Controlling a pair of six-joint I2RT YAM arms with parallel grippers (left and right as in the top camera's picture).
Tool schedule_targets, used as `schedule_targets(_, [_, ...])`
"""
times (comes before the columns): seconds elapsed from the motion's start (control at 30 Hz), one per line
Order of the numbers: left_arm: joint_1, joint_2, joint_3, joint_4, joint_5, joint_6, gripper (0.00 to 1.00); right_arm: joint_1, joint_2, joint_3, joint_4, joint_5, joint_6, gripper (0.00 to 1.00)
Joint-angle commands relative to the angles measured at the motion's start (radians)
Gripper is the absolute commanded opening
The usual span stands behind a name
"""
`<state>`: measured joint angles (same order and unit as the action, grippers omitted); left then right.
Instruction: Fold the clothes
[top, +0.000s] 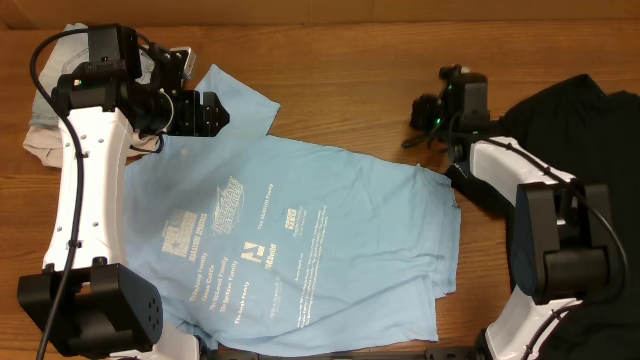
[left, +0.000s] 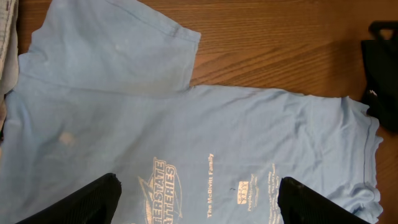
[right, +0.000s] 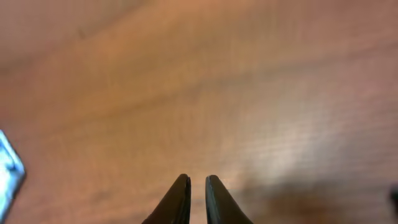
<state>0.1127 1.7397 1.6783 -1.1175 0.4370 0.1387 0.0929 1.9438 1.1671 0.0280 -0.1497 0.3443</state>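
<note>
The sky-blue T-shirt (top: 300, 240) lies spread flat on the wooden table, white lettering up, one sleeve (top: 240, 100) pointing to the far edge. My left gripper (top: 205, 113) hovers over the shirt beside that sleeve. In the left wrist view its jaws (left: 199, 199) are wide open and empty above the printed fabric (left: 186, 118). My right gripper (top: 425, 115) is off the shirt's far right corner. In the right wrist view its fingers (right: 198, 182) are nearly together and empty over bare wood. The black T-shirt (top: 570, 110) lies bunched at the right.
A pale grey-beige garment (top: 40, 125) lies at the far left behind the left arm; its edge shows in the left wrist view (left: 6, 50). Bare wood (top: 350, 90) runs between the grippers. A dark shape (left: 382, 74) sits at the right edge of the left wrist view.
</note>
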Motion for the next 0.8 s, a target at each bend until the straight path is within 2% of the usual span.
schedule_targets(0.0, [-0.005,0.009,0.016,0.003,0.002,0.014,0.85,-0.026,-0.002,0.091,-0.039,0.012,0.001,0.13])
schedule_targets(0.03, [-0.005,0.009,0.016,0.003,0.002,0.014,0.86,-0.028,-0.002,0.112,-0.093,-0.005,0.001,0.13])
schedule_targets(0.07, [-0.005,0.009,0.016,0.003,0.002,0.014,0.87,-0.030,-0.002,0.135,-0.177,-0.016,0.000,0.18])
schedule_targets(0.1, [-0.005,0.009,0.016,0.002,0.002,0.014,0.88,-0.030,-0.002,0.154,-0.266,-0.016,-0.002,0.27])
schedule_targets(0.13, [-0.005,0.009,0.016,-0.001,0.002,0.014,0.88,-0.030,-0.002,0.171,-0.360,-0.016,-0.011,0.47])
schedule_targets(0.17, [-0.005,0.009,0.016,-0.005,0.002,0.014,0.89,-0.031,-0.002,0.187,-0.469,-0.016,-0.021,0.52])
schedule_targets(0.3, [-0.005,0.009,0.016,-0.012,0.001,0.015,0.89,-0.031,-0.002,0.197,-0.770,-0.020,-0.032,0.55])
schedule_targets(0.37, [-0.005,0.009,0.016,-0.008,0.002,0.015,0.89,-0.031,-0.002,0.187,-0.835,-0.020,-0.042,0.56])
schedule_targets(0.57, [-0.005,0.009,0.016,-0.002,0.002,0.015,0.90,-0.029,-0.002,0.155,-0.896,-0.016,-0.076,0.61])
schedule_targets(0.77, [-0.005,0.009,0.016,-0.012,0.002,0.015,0.89,-0.017,-0.002,0.066,-0.818,-0.054,-0.074,0.61])
